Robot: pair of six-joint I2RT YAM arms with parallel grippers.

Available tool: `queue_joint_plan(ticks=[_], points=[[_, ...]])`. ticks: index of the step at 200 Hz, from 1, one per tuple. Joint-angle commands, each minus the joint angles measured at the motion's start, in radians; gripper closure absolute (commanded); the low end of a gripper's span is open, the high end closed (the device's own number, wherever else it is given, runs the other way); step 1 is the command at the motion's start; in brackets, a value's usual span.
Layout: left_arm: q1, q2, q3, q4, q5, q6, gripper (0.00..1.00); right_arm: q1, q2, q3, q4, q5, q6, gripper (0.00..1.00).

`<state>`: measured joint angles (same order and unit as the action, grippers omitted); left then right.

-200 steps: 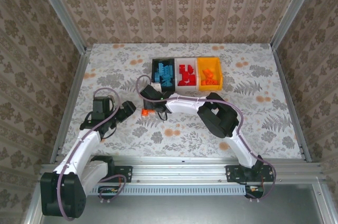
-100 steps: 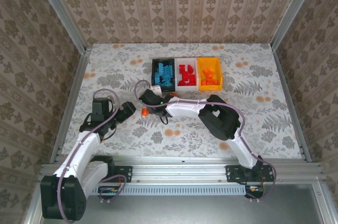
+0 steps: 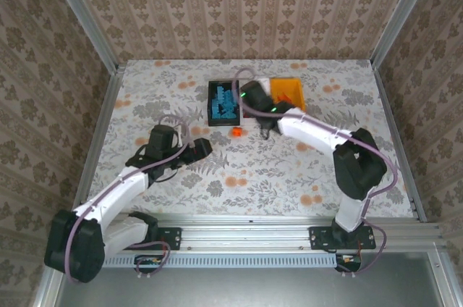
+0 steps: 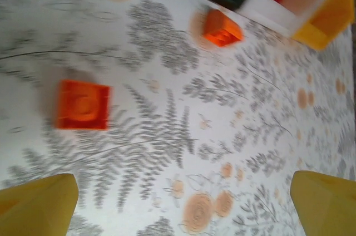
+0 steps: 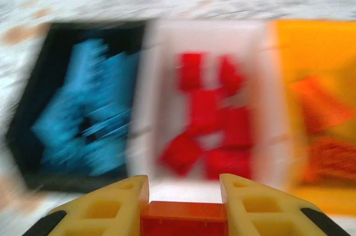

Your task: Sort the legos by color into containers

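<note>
My right gripper hangs above the row of containers, shut on an orange-red lego. Below it the black bin holds light blue legos, the white bin holds red legos, and the orange-yellow bin holds orange ones. My left gripper stands open low over the table. One orange lego lies just ahead of its left finger. Another orange lego lies in front of the black bin.
The floral tablecloth covers the table. Metal rails run along the left and right edges, with patterned walls behind. The right arm's forearm stretches diagonally across the table's right half.
The right gripper closed on a lego and swung from the table's middle left up over the containers. The left arm reached rightward and now covers an orange lego from above.
</note>
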<state>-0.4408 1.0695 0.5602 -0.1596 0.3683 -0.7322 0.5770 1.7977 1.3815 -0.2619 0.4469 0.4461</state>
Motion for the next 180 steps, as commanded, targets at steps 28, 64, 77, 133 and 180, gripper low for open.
queue_joint_plan(ticks=[28, 64, 77, 133, 180], points=[[-0.076, 0.039, 0.075, 0.044, -0.011, 0.036, 0.0, -0.257, 0.139, 0.094, -0.094, -0.133, -0.082, 0.7], [-0.139, 0.09, 0.117, 0.029, -0.042, 0.03, 0.0, -0.293, 0.26, 0.228, -0.15, -0.139, -0.155, 0.67], [-0.146, 0.097, 0.132, 0.011, -0.052, 0.039, 0.0, -0.294, 0.284, 0.258, -0.168, -0.129, -0.175, 0.65], [-0.148, 0.094, 0.154, -0.019, -0.074, 0.063, 0.0, -0.271, 0.166, 0.198, -0.134, -0.087, -0.178, 0.42], [-0.099, 0.093, 0.117, -0.061, -0.17, 0.044, 0.0, -0.062, -0.084, -0.076, 0.01, 0.0, -0.067, 0.38]])
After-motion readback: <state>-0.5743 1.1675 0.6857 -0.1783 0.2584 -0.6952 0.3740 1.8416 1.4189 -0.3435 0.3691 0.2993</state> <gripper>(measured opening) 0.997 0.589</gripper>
